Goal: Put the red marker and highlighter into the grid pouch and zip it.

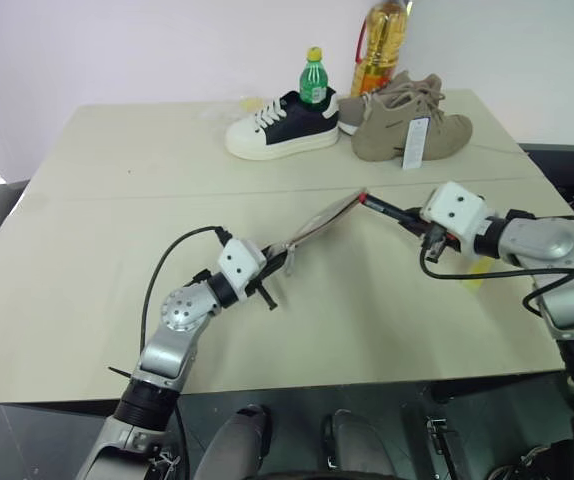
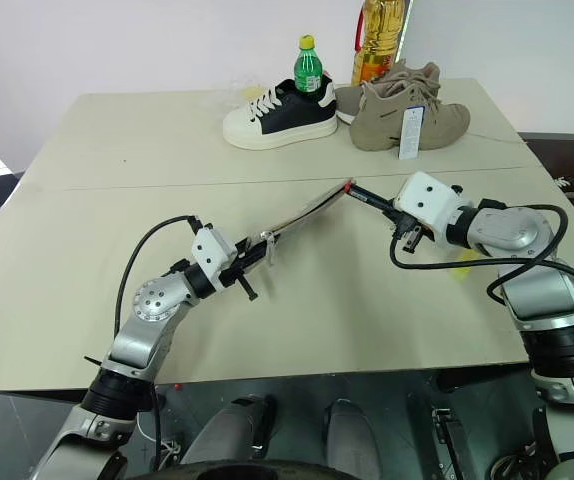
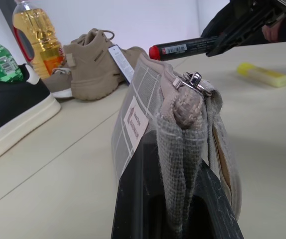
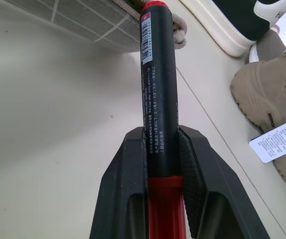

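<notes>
The left gripper is clamped tight on one end of the grid pouch, its black fingers pressing the grey fabric together and holding the case off the beige surface. The pouch stretches away from that gripper, up and toward the right gripper, with its white label on one side and the metal zipper pull at the top edge just beyond the pinched fabric.

At the pouch's far end, the red marker meets it: the red tip sits right at the pouch's upper edge, though whether it has entered the opening cannot be told. The right gripper pinches the marker's black barrel between its two fingers, the barcode label and red tip pointing away from it toward the pouch.

The highlighter lies flat on the surface just below and beside the right gripper's forearm, well apart from the pouch, touched by neither gripper.

Farther off, beyond both grippers near the far edge of the surface, stand a black-and-white sneaker, a pair of tan shoes with a hanging white tag, a green bottle standing in the sneaker's opening, and a bottle of yellow oil.
</notes>
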Available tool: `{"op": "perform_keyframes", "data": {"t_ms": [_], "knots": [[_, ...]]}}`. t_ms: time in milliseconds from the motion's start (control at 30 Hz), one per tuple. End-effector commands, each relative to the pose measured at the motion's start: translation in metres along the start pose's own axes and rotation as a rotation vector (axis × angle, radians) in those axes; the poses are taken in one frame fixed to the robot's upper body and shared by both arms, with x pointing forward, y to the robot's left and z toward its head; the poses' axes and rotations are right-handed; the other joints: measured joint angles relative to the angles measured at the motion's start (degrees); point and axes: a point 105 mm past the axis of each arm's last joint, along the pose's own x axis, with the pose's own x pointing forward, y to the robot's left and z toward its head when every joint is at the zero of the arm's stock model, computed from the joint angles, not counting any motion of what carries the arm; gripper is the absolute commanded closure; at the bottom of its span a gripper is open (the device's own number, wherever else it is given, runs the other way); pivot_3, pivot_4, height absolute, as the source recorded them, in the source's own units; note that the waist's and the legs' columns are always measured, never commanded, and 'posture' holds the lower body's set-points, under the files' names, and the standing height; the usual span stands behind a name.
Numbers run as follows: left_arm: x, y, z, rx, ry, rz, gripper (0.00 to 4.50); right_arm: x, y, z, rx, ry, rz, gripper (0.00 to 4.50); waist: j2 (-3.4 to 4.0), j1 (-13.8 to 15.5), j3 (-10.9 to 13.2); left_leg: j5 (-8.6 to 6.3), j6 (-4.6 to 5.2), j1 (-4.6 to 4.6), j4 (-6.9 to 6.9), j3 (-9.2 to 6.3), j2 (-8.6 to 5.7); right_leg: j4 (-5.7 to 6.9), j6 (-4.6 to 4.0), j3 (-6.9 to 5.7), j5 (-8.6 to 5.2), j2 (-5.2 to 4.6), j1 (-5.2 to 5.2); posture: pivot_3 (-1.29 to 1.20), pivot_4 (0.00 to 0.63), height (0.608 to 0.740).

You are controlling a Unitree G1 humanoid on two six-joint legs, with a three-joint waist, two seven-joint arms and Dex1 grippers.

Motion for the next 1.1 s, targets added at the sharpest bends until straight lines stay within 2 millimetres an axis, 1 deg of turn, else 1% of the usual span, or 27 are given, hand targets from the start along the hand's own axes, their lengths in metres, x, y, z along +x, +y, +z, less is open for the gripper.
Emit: {"op": "perform_keyframes", "data": {"t_ms": [33,267,367,500,633,933,1033,1067,1100], "knots": [[0.002,-0.002,0.014,0.036,-0.050,-0.024,4.50,-0.004,0.001,0.011,-0.086,-0.017,0.005,4.17,0.00,0.00,0.00,0.00,0.00,0.00,0.00,0.00,0.00,0.00,0.00,0.00,0.00,0.00,0.00,0.00,0.150,0.738],[0.001,-0.007,0.014,0.031,-0.045,-0.052,4.50,-0.002,0.003,0.018,-0.105,-0.034,0.018,4.17,0.00,0.00,0.00,0.00,0.00,0.00,0.00,0.00,0.00,0.00,0.00,0.00,0.00,0.00,0.00,0.00,0.150,0.738],[0.001,-0.008,0.013,0.036,-0.042,-0.061,4.50,-0.003,0.008,0.019,-0.159,-0.024,0.046,4.17,0.00,-0.01,0.00,0.00,0.00,0.00,0.00,0.00,0.00,0.00,0.00,0.00,0.00,0.00,0.00,0.00,0.150,0.738],[0.001,-0.011,0.014,0.049,-0.038,-0.089,4.50,-0.003,0.016,0.020,-0.273,-0.009,0.096,4.17,0.01,-0.01,-0.01,0.00,0.00,0.00,0.00,0.00,0.00,0.00,0.00,0.00,0.00,0.00,0.00,0.00,0.150,0.738],[-0.001,-0.014,0.012,0.061,-0.029,-0.116,4.50,-0.001,0.023,0.023,-0.328,-0.016,0.128,4.17,0.01,-0.03,-0.01,0.00,0.00,0.01,0.00,0.00,0.00,0.00,0.00,0.00,0.00,0.00,0.00,0.00,0.150,0.738],[-0.002,-0.018,0.013,0.065,-0.027,-0.148,4.50,0.003,0.038,0.040,-0.394,-0.083,0.182,4.17,0.01,-0.02,-0.01,0.00,0.00,0.01,0.01,0.00,0.01,0.01,0.00,0.01,0.00,0.00,0.00,0.00,0.150,0.738],[-0.001,-0.018,0.014,0.060,-0.030,-0.153,4.50,0.003,0.038,0.045,-0.397,-0.098,0.183,4.17,0.01,-0.02,-0.01,0.00,0.00,0.01,0.01,-0.01,0.01,0.01,0.00,0.01,0.00,0.00,0.00,0.00,0.150,0.738],[-0.001,-0.016,0.014,0.055,-0.033,-0.148,4.50,0.002,0.037,0.045,-0.389,-0.092,0.181,4.17,0.01,0.00,-0.01,0.00,0.00,0.01,0.01,0.00,0.01,0.01,0.00,0.01,0.00,0.00,0.00,0.00,0.150,0.738],[-0.002,-0.011,0.015,0.033,-0.041,-0.119,4.50,0.000,0.030,0.040,-0.378,-0.068,0.162,4.17,0.01,0.01,-0.01,0.00,0.00,0.01,0.01,0.00,0.01,0.00,0.00,0.01,0.00,0.00,0.00,0.00,0.150,0.738]]}}
